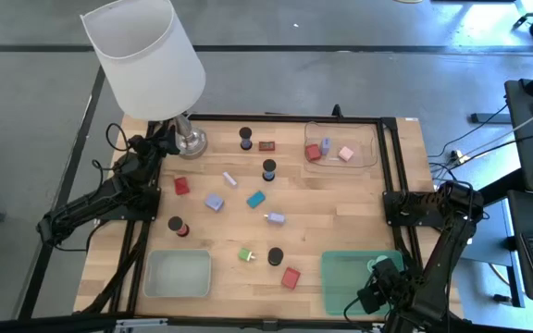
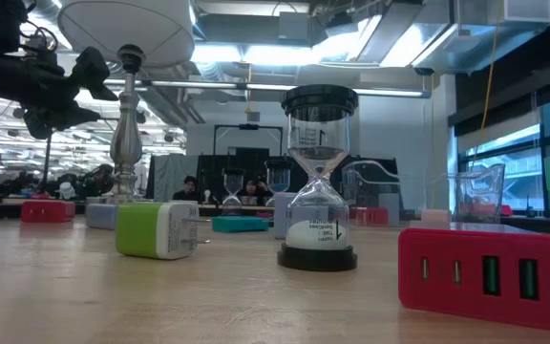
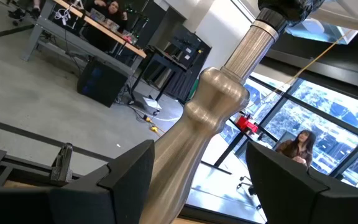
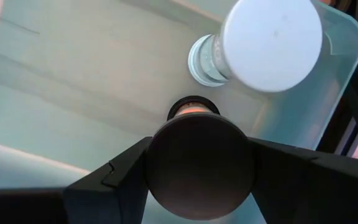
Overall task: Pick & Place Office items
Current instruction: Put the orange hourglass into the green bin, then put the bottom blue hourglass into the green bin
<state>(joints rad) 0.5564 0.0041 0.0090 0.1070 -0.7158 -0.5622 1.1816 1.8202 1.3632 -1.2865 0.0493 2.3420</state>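
**Lamp stem between left fingers; right gripper clamped on an hourglass over the green tray**

The left gripper (image 1: 167, 139) sat at the far left corner of the table (image 1: 340, 208), against the lamp (image 1: 146, 55). In the left wrist view its two dark fingers (image 3: 126, 180) stood apart on either side of the brass lamp stem (image 3: 210, 118); contact with the stem could not be confirmed. The white shade hid much of that corner from above.

The right gripper (image 4: 199, 163) was positioned over the green tray (image 1: 340, 277) at the near right corner. Its fingers were closed on a dark-capped hourglass (image 4: 199, 165), held end-on to the wrist camera. A white-capped hourglass (image 4: 263, 43) stood in the same tray just beyond it.

The remaining office items were spread across the table:
- Dark hourglasses (image 1: 268, 169) stood at several points in the middle area.
- A red charger block (image 1: 291, 277) lay near the front edge, between the grey tray (image 1: 179, 275) and the green tray.
- A green plug adapter (image 1: 246, 254) lay just beside a dark hourglass (image 1: 276, 256).
- A teal block (image 1: 255, 199) and a lilac-blue block (image 1: 214, 202) lay near the centre.
- The clear tray (image 1: 340, 129) at the far right held red, lilac and pink pieces.

In the low view the hourglass (image 2: 319, 177) and the red charger block (image 2: 482, 277) screened the objects behind them.
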